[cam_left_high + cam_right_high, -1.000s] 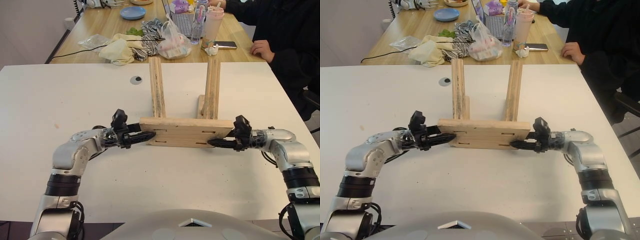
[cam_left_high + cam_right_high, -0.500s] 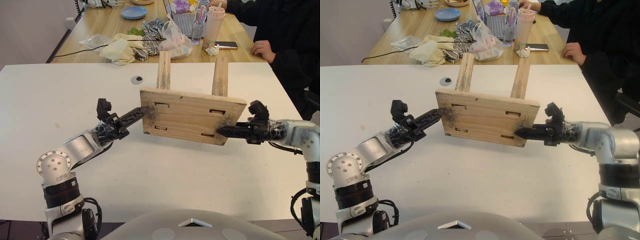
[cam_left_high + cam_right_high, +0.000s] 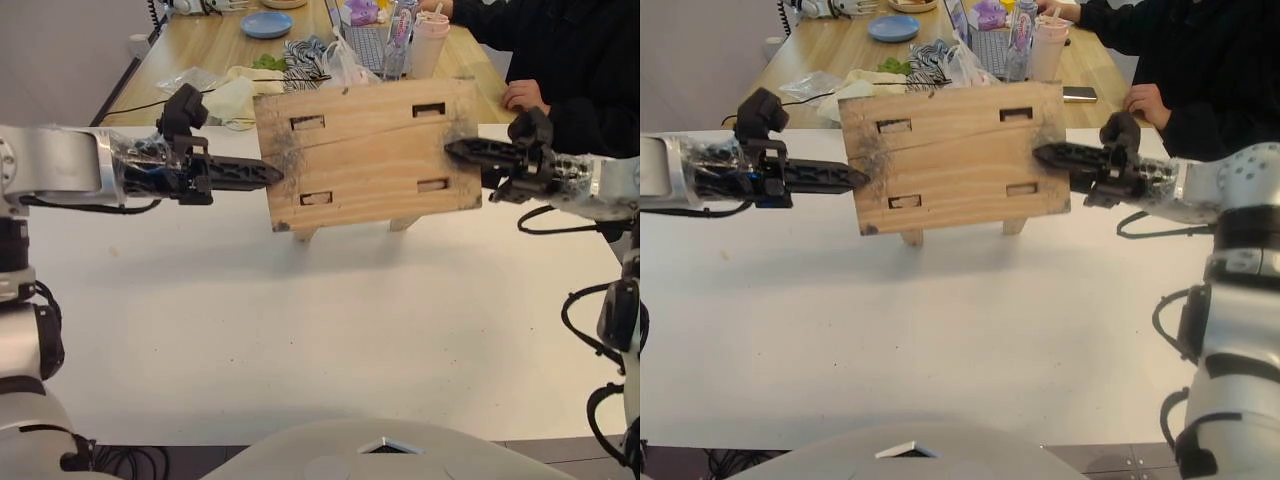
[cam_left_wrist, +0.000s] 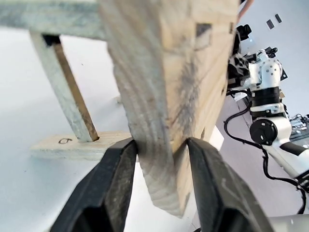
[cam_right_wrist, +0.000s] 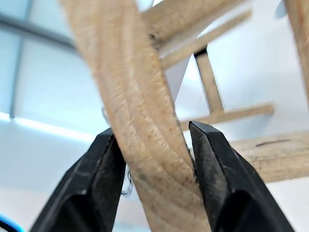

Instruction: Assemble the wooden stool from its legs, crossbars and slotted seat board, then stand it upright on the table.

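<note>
Both arms extended inward, roughly level. Left gripper (image 3: 262, 172) clamps stool (image 3: 370, 150) seat's left edge, right gripper (image 3: 455, 150) clamps the right edge. Stool over white tabletop (image 3: 300, 330), seat tilted, facing robot.

White table (image 3: 300, 340) — stool legs (image 3: 304, 234) held above it

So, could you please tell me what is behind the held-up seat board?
Two leg ends poke out below the seat board; the left wrist view shows a leg joined to a crossbar. From the head, the board hides the rest of the frame.
</note>
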You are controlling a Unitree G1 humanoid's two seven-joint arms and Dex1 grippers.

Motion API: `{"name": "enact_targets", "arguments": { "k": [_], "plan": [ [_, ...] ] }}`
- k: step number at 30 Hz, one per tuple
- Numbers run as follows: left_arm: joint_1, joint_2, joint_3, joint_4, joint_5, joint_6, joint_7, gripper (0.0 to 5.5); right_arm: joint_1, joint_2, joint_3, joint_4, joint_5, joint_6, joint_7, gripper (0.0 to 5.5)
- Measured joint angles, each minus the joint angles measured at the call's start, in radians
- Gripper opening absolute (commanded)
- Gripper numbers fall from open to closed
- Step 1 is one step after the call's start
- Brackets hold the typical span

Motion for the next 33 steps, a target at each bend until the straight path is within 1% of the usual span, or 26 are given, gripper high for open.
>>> {"name": "enact_targets", "arguments": {
  "k": [3,5,10,13,14,15,16,17,18,19,20,21,23,24,25,27,30,33],
  "plan": [
    [-0.164,-0.075,-0.058,0.209,0.238,-0.002,-0.114,1.6,-0.14,0.056,-0.105,0.246,-0.063,-0.057,-0.181,1.85],
    [-0.24,-0.129,-0.123,0.352,0.406,-0.085,-0.249,1.6,-0.198,0.073,-0.16,0.341,-0.087,-0.127,-0.293,1.76],
    [-0.325,-0.242,-0.196,0.642,0.642,-0.315,-0.515,1.6,-0.225,0.107,-0.254,0.423,-0.085,-0.248,-0.426,1.54],
    [-0.361,-0.291,-0.205,0.772,0.721,-0.409,-0.594,1.61,-0.226,0.134,-0.298,0.44,-0.083,-0.317,-0.482,1.52],
    [-0.376,-0.308,-0.205,0.816,0.743,-0.43,-0.615,2.01,-0.226,0.137,-0.311,0.444,-0.083,-0.331,-0.5,1.51],
    [-0.39,-0.325,-0.205,0.851,0.762,-0.45,-0.626,2.13,-0.224,0.138,-0.324,0.448,-0.083,-0.339,-0.512,1.51],
    [-0.396,-0.345,-0.205,0.865,0.791,-0.488,-0.629,2.44,-0.222,0.141,-0.331,0.449,-0.083,-0.352,-0.524,1.51],
    [-0.406,-0.368,-0.204,0.883,0.823,-0.527,-0.632,2.52,-0.219,0.141,-0.341,0.45,-0.083,-0.36,-0.538,1.51],
    [-0.415,-0.387,-0.202,0.896,0.852,-0.56,-0.632,2.69,-0.216,0.141,-0.353,0.451,-0.083,-0.365,-0.55,1.8],
    [-0.419,-0.404,-0.19,0.912,0.878,-0.589,-0.63,2.82,-0.209,0.143,-0.367,0.451,-0.083,-0.368,-0.564,1.91],
    [-0.417,-0.434,-0.164,0.936,0.926,-0.663,-0.602,2.93,-0.197,0.156,-0.381,0.449,-0.083,-0.375,-0.581,2.04],
    [-0.416,-0.451,-0.145,0.951,0.949,-0.692,-0.573,3.12,-0.184,0.175,-0.395,0.447,-0.083,-0.392,-0.589,2.24],
    [-0.405,-0.485,-0.081,0.978,0.984,-0.738,-0.53,3.45,-0.162,0.19,-0.415,0.443,-0.082,-0.397,-0.603,2.63],
    [-0.4,-0.497,-0.04,0.991,0.987,-0.761,-0.518,3.54,-0.152,0.211,-0.433,0.433,-0.082,-0.409,-0.611,2.77],
    [-0.393,-0.513,-0.006,0.995,0.998,-0.785,-0.505,3.77,-0.142,0.219,-0.448,0.426,-0.08,-0.416,-0.611,3.06],
    [-0.38,-0.528,0.062,1.004,1.026,-0.843,-0.471,4.02,-0.126,0.23,-0.468,0.415,-0.08,-0.435,-0.628,3.37],
    [-0.334,-0.553,0.188,1.008,1.024,-0.963,-0.427,4.05,-0.102,0.257,-0.534,0.405,-0.05,-0.464,-0.638,3.89],
    [-0.299,-0.552,0.292,1.002,1.025,-1.018,-0.428,4.05,-0.078,0.26,-0.604,0.38,-0.036,-0.494,-0.64,3.96]
  ]
}}
